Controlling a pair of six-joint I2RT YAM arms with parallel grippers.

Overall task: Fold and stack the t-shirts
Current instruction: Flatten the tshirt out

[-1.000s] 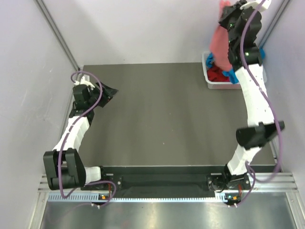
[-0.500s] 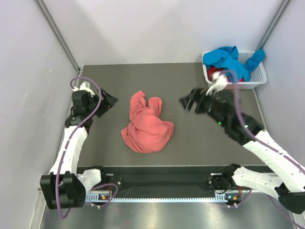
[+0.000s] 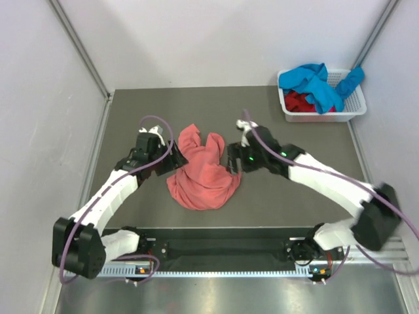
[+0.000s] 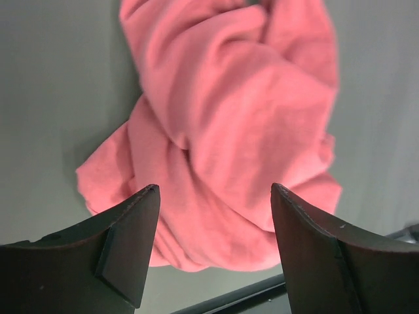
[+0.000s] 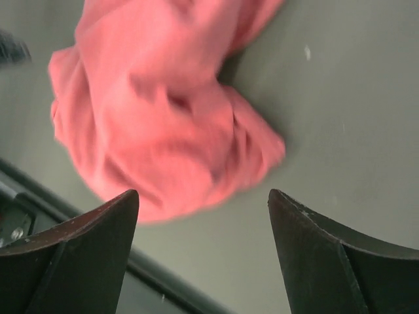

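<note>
- Top external view: the left claw (image 3: 171,163) and right claw (image 3: 230,161) flank the salmon-pink t-shirt (image 3: 201,173), one at its left edge and one at its right; whether either touches the cloth I cannot tell from above.
- Left wrist view: the left claw (image 4: 215,196) stands spread with nothing between its fingers; the salmon-pink t-shirt (image 4: 236,118) lies below it as a twisted, lumpy heap.
- Right wrist view: the right claw (image 5: 203,196) is likewise spread and empty; the salmon-pink t-shirt (image 5: 163,118) is bunched beneath and slightly blurred, so seams and hem are hard to pick out.
- Step in hand, as I judge it: opening the heap out flat before any fold.
- To do it well: each claw should come down on an outer edge, not the thick middle; pinch a single layer if one can be found; then draw the two holds apart, left and right, keeping the cloth low on the table (image 3: 216,108) so it spreads and does not drag as a lump.
- Risk: catching several layers would only shift the bundle.
- Far right: the white basket (image 3: 321,118) holds a blue t-shirt (image 3: 314,78) and a dark red t-shirt (image 3: 300,101), well apart from the work.
</note>
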